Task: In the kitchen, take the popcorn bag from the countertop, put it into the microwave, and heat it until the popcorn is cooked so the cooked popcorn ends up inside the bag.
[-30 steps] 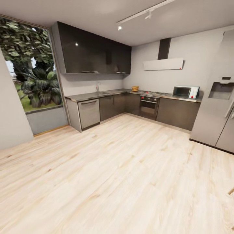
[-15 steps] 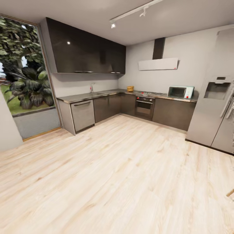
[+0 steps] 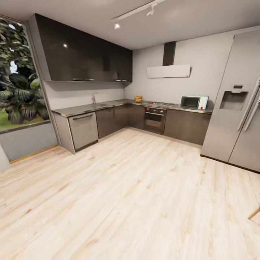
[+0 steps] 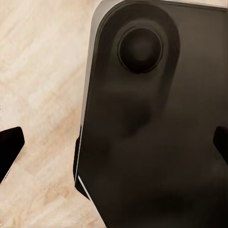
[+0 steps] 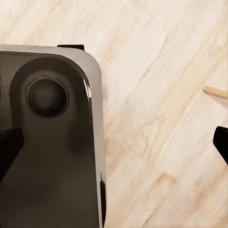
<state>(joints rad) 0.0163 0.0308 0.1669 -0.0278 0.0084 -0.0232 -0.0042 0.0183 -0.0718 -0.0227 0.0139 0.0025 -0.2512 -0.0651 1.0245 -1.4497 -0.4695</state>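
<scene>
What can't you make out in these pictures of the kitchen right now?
- Popcorn bag: head view, too small and far to tell if popcorn is inside.
- Microwave: head view, too far to read its knobs.
- Fridge: head view, cut off by the right edge.
- Left gripper, right gripper: wrist views, only fingertip ends show at the edges.

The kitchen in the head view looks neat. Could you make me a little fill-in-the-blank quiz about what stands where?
1. The microwave stands on the countertop between the gas hob and the tall steel ____.
2. The built-in oven sits directly under the ____.
3. The popcorn bag rests on the countertop near the room's ____.
4. The floor is pale ____ planks.

Missing words: fridge; hob; corner; wood
</scene>
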